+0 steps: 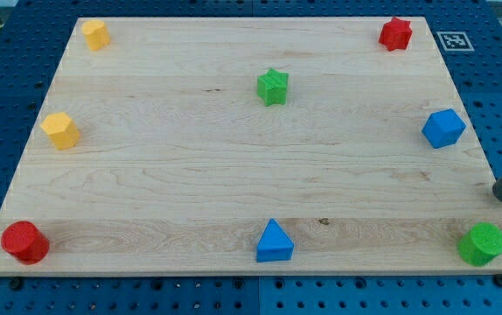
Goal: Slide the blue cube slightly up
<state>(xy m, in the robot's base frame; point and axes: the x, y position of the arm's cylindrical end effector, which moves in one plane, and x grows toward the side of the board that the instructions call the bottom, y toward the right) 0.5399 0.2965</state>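
The blue cube (443,128) sits near the right edge of the wooden board (190,166), about halfway up. My rod enters from the view's right edge; its tip (501,194) is just past the board's right edge, below and to the right of the blue cube, apart from it. Nothing touches the cube.
A green star (273,87) lies top centre, a red star (395,33) top right, a green cylinder (482,243) bottom right under the tip, a blue triangular block (274,241) bottom centre, a red cylinder (24,241) bottom left, and yellow blocks at the left (59,130) and top left (95,34).
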